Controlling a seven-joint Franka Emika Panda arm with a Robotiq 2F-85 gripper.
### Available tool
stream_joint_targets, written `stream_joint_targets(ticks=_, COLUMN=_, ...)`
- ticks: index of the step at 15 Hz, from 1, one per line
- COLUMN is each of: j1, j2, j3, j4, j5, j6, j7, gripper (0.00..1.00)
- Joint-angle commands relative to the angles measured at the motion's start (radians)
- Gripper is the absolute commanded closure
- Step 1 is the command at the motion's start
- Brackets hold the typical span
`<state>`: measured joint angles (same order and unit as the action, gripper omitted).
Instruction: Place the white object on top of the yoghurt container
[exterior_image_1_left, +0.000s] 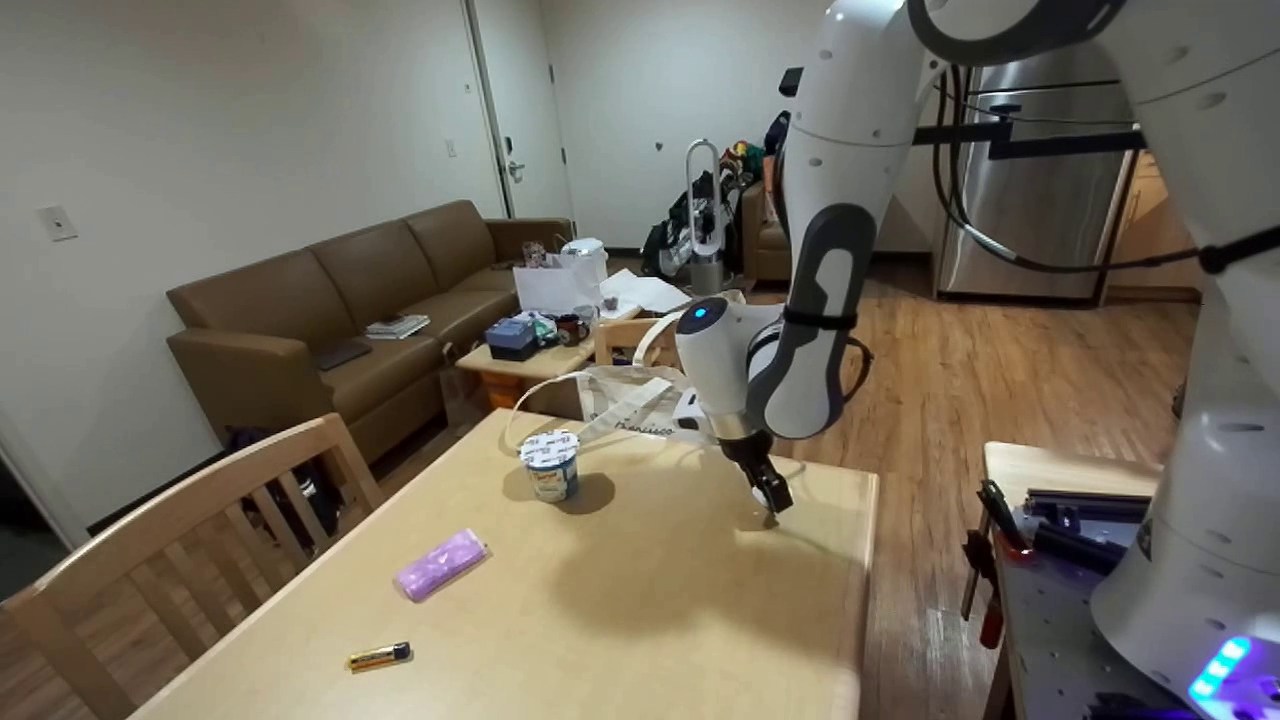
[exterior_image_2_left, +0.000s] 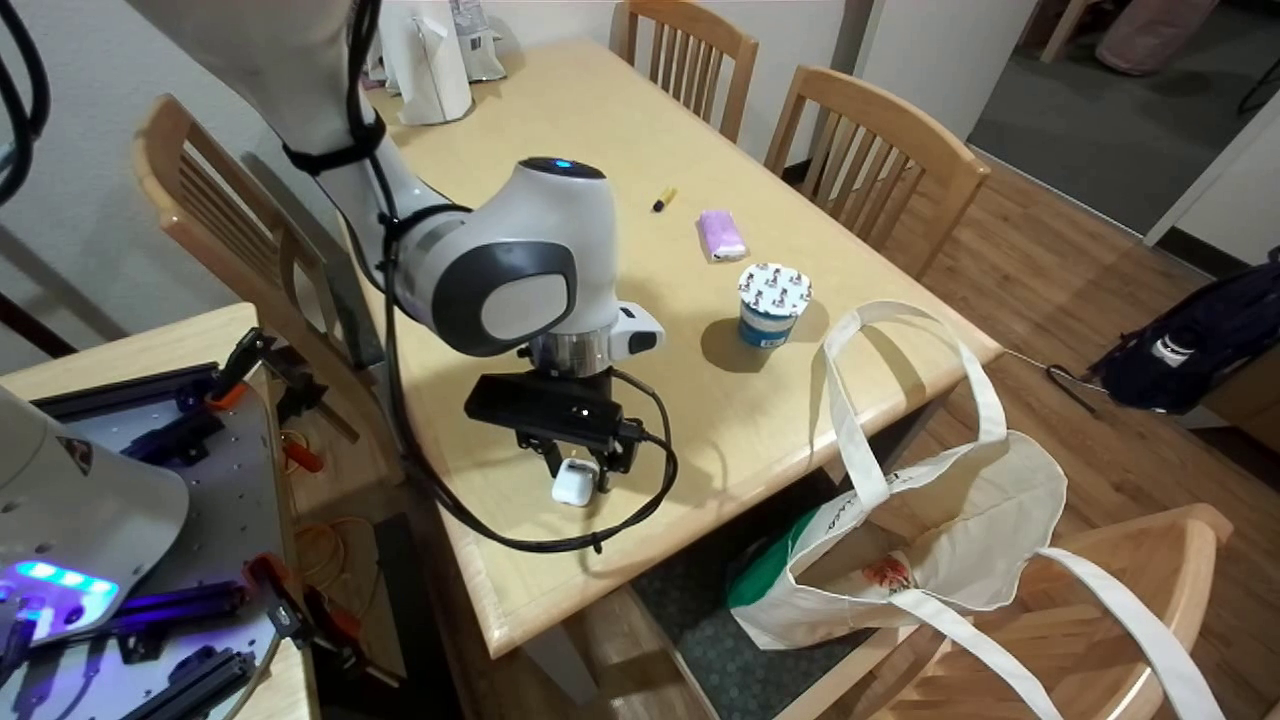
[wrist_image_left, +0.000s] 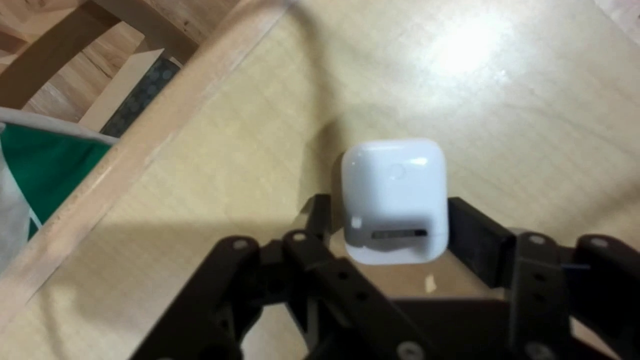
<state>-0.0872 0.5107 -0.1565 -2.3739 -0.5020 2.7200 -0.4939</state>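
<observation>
The white object (wrist_image_left: 395, 190) is a small rounded case with a dark slot. It lies on the table and also shows in an exterior view (exterior_image_2_left: 574, 483); in an exterior view the gripper (exterior_image_1_left: 776, 498) hides it. In the wrist view my gripper (wrist_image_left: 389, 204) is open, with its fingers on either side of the white object. The right-hand finger is very close to or touching it; a gap shows at the left-hand finger. The yoghurt container (exterior_image_1_left: 552, 480) stands upright on the table, with a patterned white lid. It also shows in an exterior view (exterior_image_2_left: 770, 308).
A purple oblong packet (exterior_image_1_left: 441, 565) and a battery (exterior_image_1_left: 379, 656) lie on the table (exterior_image_1_left: 640, 670) beyond the container. A tote bag (exterior_image_2_left: 900, 540) hangs beside the table edge near the container, with its strap rising close to it. Chairs (exterior_image_2_left: 880, 150) stand along the table.
</observation>
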Motion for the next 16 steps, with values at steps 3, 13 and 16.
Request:
stream_joint_targets(ticks=3, j1=-0.057, j2=-0.019, j3=0.068, j4=0.007, j5=0.041, j6=-0.062, j7=-0.065, gripper=0.73)
stream_joint_targets(ticks=13, j1=-0.353, j2=-0.263, j3=0.35, j4=-0.043, j5=0.674, j6=-0.116, j7=-0.456, gripper=0.77)
stream_joint_targets(ticks=16, j1=-0.347, j2=-0.384, j3=0.345, j4=-0.058, j5=0.93, j6=-0.133, j7=-0.577, gripper=0.77)
